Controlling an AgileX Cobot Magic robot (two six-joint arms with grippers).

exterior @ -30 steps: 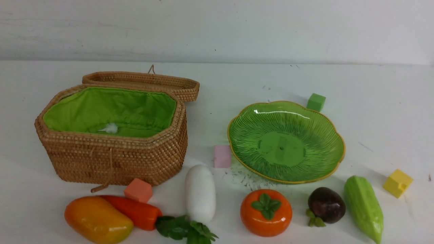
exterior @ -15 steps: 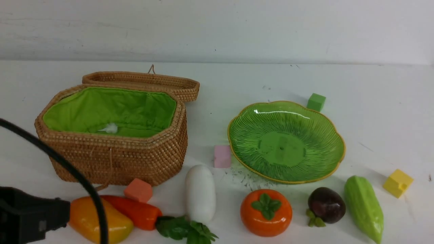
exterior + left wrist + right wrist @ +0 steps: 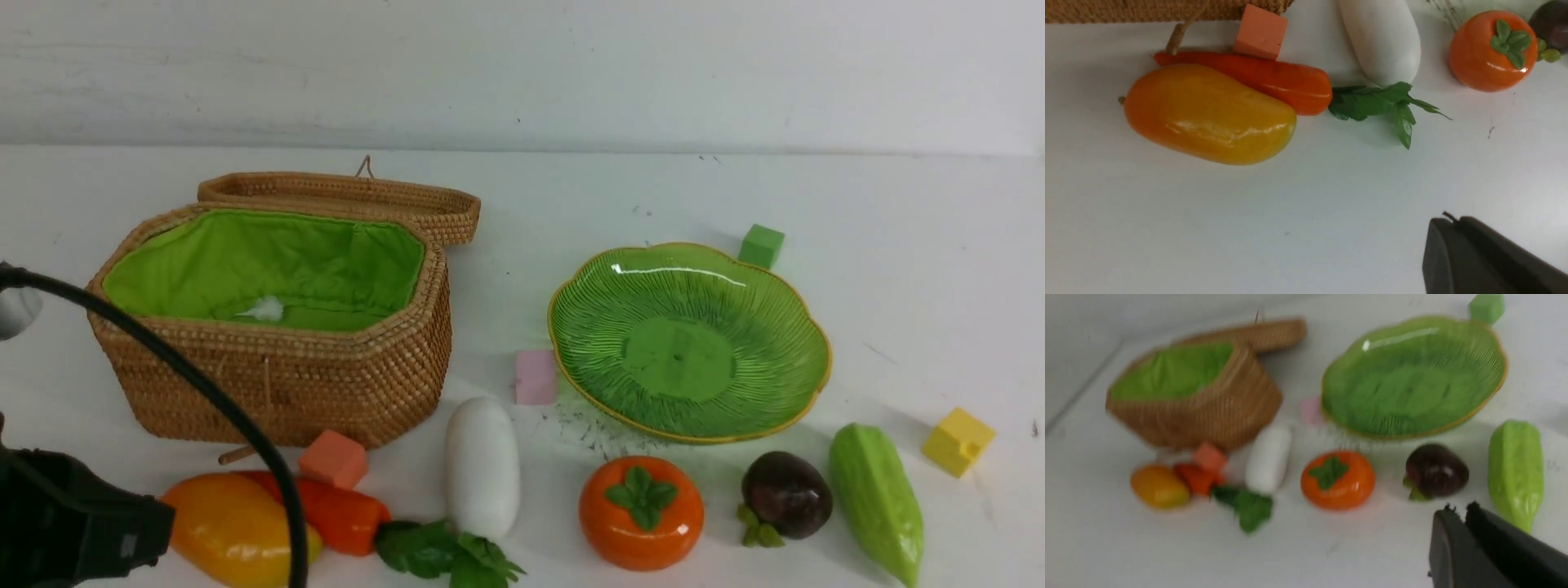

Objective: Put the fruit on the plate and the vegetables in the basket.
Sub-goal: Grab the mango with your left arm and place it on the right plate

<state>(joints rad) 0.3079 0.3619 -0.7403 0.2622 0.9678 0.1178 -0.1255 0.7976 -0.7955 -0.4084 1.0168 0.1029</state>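
Left tool (image 3: 1453,220): closed, holding nothing, over bare surface (image 3: 1249,228) toward its near-left corner, apart from mango (image 3: 1208,114). Right tool (image 3: 1457,512): fingers together, holding nothing, high above the table, well away from mangosteen (image 3: 1435,469). Carrot (image 3: 347,516), radish (image 3: 482,465), persimmon (image 3: 641,514), gourd (image 3: 875,498) complete the near-edge row. Plate (image 3: 686,359), basket (image 3: 286,384) behind, pink cube (image 3: 535,377) between.

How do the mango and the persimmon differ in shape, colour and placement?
The mango is oblong and lies on its side; the persimmon is round and squat, its green leaf cap facing up. The mango shades from yellow to orange; the persimmon is evenly orange. The mango lies beside the carrot; the persimmon stands alone in front of the plate. Both are glossy and rest on the table, not on the plate.
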